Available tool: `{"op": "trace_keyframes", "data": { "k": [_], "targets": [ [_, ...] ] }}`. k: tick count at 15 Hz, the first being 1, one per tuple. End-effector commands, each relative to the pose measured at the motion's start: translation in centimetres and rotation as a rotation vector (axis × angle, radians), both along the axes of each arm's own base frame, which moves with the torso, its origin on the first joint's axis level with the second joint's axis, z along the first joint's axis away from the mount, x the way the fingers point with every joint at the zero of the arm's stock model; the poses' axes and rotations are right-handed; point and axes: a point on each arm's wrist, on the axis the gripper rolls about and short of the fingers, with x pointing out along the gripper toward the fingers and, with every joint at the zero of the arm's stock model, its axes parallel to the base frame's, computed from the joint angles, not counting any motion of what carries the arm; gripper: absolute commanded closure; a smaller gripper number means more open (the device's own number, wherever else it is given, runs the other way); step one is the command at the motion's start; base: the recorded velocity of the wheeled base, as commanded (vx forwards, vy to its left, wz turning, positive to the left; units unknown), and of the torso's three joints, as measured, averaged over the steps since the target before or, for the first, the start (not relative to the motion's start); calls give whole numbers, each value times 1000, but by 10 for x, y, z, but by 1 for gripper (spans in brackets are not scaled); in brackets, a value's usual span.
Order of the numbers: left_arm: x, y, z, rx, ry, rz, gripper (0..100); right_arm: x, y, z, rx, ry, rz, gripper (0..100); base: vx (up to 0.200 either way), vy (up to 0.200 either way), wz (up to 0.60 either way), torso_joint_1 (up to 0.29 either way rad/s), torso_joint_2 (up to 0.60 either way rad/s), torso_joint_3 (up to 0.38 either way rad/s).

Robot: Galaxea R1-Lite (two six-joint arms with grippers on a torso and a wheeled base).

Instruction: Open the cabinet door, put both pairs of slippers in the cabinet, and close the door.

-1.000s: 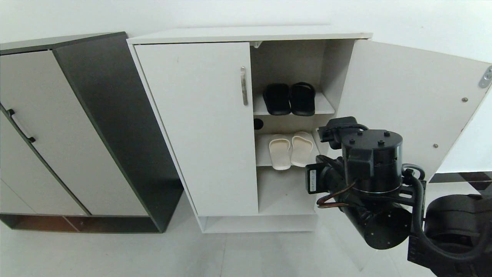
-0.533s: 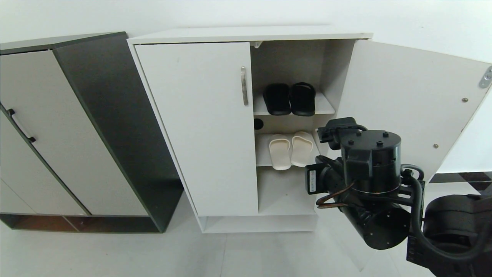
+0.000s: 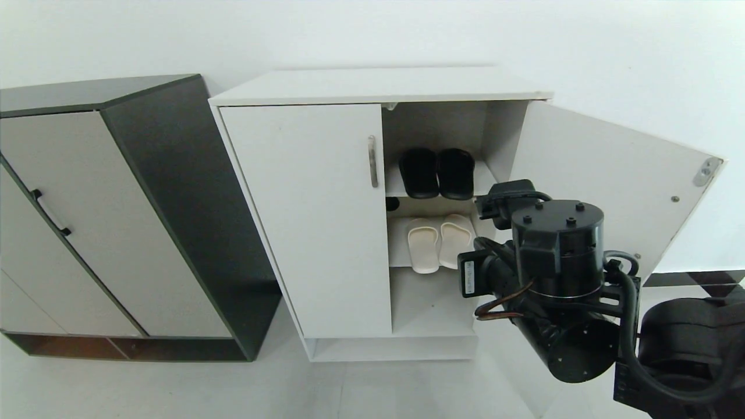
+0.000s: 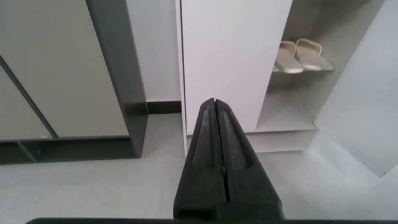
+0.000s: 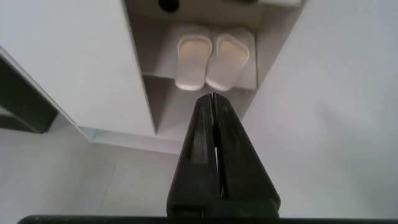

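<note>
black slippers above white slippers inside cabinet | right door open | left pincer, right pincer both pressed closed, empty

No legible text or numbers.

Black cylindrical right arm, brown cables

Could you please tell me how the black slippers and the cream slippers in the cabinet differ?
The black slippers are dark, the cream slippers pale. The black slippers sit on the upper shelf, the cream slippers on the shelf below. The black slippers lie level; one of the cream slippers sits farther forward. Both pairs lie side by side in the white cabinet.
</note>
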Motion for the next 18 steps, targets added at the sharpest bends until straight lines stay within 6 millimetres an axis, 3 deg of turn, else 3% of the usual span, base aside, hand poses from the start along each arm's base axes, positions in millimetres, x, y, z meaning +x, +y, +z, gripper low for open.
{"op": "trace_keyframes", "data": {
  "k": [1, 18],
  "targets": [
    [0, 0, 0, 0, 2, 0, 100, 0, 0, 1, 2, -2, -1, 100, 0, 0, 0, 110, -471, -349],
    [0, 0, 0, 0, 2, 0, 100, 3, 1, -5, -11, 10, -1, 100, 0, 0, 0, 168, -488, -317]
  ]
}}
